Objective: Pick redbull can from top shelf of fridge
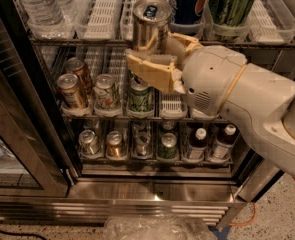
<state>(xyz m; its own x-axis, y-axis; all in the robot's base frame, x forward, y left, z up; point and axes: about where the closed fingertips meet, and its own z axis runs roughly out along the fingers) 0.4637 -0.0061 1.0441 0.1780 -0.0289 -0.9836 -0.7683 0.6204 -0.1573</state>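
Stainless fridge (152,191) stands open, its wire racks loaded with drinks. Up at the top shelf (102,31), the gripper (158,50) sits right at the shelf's front edge, tan fingers (149,70) clamped around the redbull can (150,26). That can is roughly upright, just before the shelf's middle lane, with a Pepsi can (187,4) and a green can (229,4) behind it on that shelf.

Upright redbull can (151,28), claw (159,51) around it

End effector (152,51) finger — behind redbull can (149,20)
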